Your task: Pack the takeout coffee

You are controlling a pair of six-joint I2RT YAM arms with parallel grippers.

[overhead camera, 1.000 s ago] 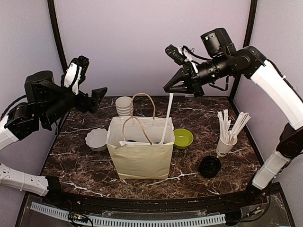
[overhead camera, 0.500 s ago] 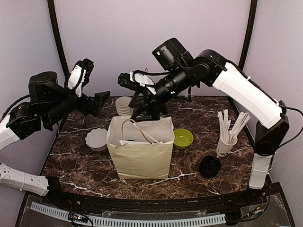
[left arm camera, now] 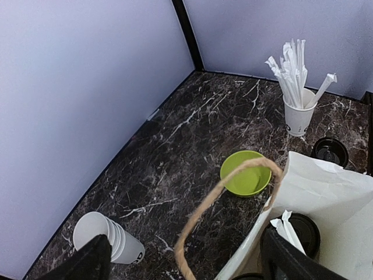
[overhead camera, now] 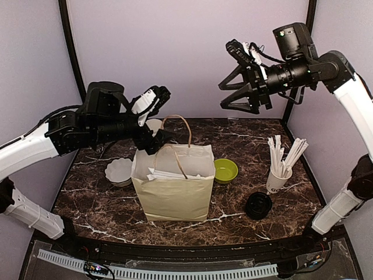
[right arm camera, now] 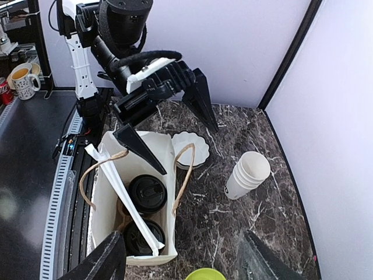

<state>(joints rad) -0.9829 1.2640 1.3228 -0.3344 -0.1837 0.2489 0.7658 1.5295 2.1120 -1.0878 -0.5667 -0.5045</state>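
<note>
Nearest the arm bases, off the front right corner of the paper bag, sits a round black lid; whether a cup stands under it I cannot tell.

The bag stands upright and open. The right wrist view shows 2 lidded takeout coffee cups inside it, the nearer cup touching the farther cup, with a wrapped straw lying slantwise across them.

These cups will likely handle as thin paper with soft walls that dent under a hard squeeze, and smooth plastic tops that could pop loose. Full or empty is hidden, so treat them as sloshing weight and keep them upright. The best hold looks to be across the wall just under the lid, where the rolled rim stiffens it, never on the lid itself. The bag has soft walls but stands on its own.

Right of the bag are the lime-green bowl and the stick-filled cup.

Over the bag's far left rim hangs the left gripper, spread wide and empty. Behind the bag stands a stack of plain white cups.

High above and to the right of the bag, the right gripper is released, with nothing between its fingers.
</note>
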